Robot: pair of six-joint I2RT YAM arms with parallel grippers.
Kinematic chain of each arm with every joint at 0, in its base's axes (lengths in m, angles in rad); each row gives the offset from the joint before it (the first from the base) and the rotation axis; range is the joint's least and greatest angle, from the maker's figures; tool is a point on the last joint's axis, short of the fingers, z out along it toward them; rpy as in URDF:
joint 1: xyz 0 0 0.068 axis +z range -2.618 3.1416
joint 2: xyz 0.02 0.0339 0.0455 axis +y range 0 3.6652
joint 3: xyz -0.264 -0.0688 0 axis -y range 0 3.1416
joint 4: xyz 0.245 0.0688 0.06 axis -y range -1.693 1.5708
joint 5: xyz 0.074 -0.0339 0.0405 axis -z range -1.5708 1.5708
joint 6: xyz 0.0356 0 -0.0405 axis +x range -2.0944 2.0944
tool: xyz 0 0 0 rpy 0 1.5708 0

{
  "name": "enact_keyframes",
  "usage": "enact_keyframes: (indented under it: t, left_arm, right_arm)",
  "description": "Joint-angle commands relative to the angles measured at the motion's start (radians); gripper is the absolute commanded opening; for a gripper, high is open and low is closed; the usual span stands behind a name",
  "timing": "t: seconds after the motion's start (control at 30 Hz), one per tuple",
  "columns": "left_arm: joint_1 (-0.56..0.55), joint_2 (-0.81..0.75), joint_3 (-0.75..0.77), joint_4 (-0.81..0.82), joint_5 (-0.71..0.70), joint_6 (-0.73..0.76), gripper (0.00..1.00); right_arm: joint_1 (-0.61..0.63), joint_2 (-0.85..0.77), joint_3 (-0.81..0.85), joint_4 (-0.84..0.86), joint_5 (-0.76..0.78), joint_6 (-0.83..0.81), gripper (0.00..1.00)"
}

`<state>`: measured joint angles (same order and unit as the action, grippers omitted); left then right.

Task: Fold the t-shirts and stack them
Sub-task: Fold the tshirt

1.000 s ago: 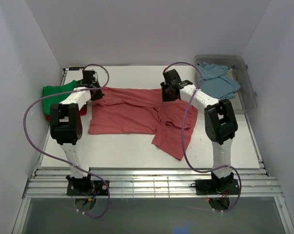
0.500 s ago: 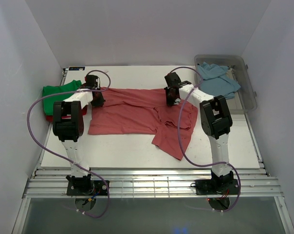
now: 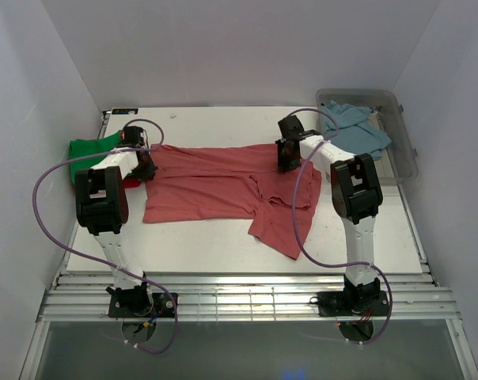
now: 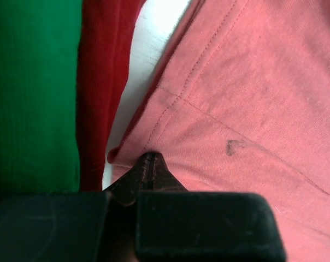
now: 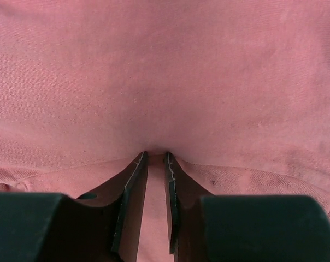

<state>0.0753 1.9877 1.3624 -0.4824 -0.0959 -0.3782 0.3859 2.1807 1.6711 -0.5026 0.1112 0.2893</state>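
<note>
Salmon-pink shirt (image 3: 215,186) lies spread across the middle of the table (image 3: 207,245), pinched at its upper left corner.
The left gripper (image 4: 148,164) is closed tight on the shirt's hem at its upper left corner. The right gripper (image 5: 153,158) has its jaws narrowly apart with the same cloth under them, not yet caught, at the upper right. The green shirt (image 3: 92,149) lies over the red shirt (image 4: 105,82) at the left edge. The light blue shirt (image 3: 354,131) sits in the clear bin (image 3: 405,150) at the upper right.
</note>
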Motion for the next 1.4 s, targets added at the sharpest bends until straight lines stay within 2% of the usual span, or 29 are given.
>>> enact_keyframes:
  t: [0.0, 0.23, 0.37, 0.5, 0.6, 0.63, 0.8, 0.83, 1.1, 1.37]
  left_arm:
    - [0.011, -0.026, -0.036, -0.065, -0.036, 0.007, 0.00]
    - [0.008, -0.049, -0.029, -0.038, 0.048, 0.005, 0.00]
    - [-0.006, -0.075, 0.032, -0.035, 0.073, 0.016, 0.00]
    - [-0.014, -0.085, 0.081, -0.041, 0.084, 0.016, 0.00]
    - [-0.025, -0.098, 0.081, -0.029, 0.084, -0.001, 0.00]
    - [-0.029, -0.102, 0.075, -0.007, 0.091, -0.005, 0.00]
    - [-0.058, -0.130, 0.046, 0.074, 0.094, -0.030, 0.00]
    - [-0.092, -0.122, 0.052, 0.079, 0.132, -0.031, 0.00]
    - [-0.141, -0.046, 0.017, 0.111, 0.136, -0.007, 0.00]
    - [-0.155, -0.035, -0.046, 0.128, 0.114, 0.007, 0.00]
  right_arm:
    - [-0.035, 0.044, -0.027, -0.053, 0.033, -0.001, 0.25]
    - [-0.038, 0.034, -0.033, -0.022, -0.002, -0.027, 0.25]
    - [-0.038, -0.063, -0.039, 0.068, -0.051, -0.035, 0.26]
    - [-0.033, -0.095, 0.051, 0.124, -0.160, -0.013, 0.27]
    - [-0.022, -0.029, 0.163, 0.101, -0.266, 0.011, 0.26]
    - [-0.018, -0.001, 0.253, 0.089, -0.298, 0.017, 0.25]
    - [0.022, 0.181, 0.461, 0.071, -0.376, 0.057, 0.20]
    - [0.025, 0.220, 0.493, 0.082, -0.405, 0.085, 0.20]
    - [0.065, 0.344, 0.501, 0.214, -0.504, 0.171, 0.18]
    - [0.085, 0.389, 0.504, 0.228, -0.469, 0.166, 0.18]
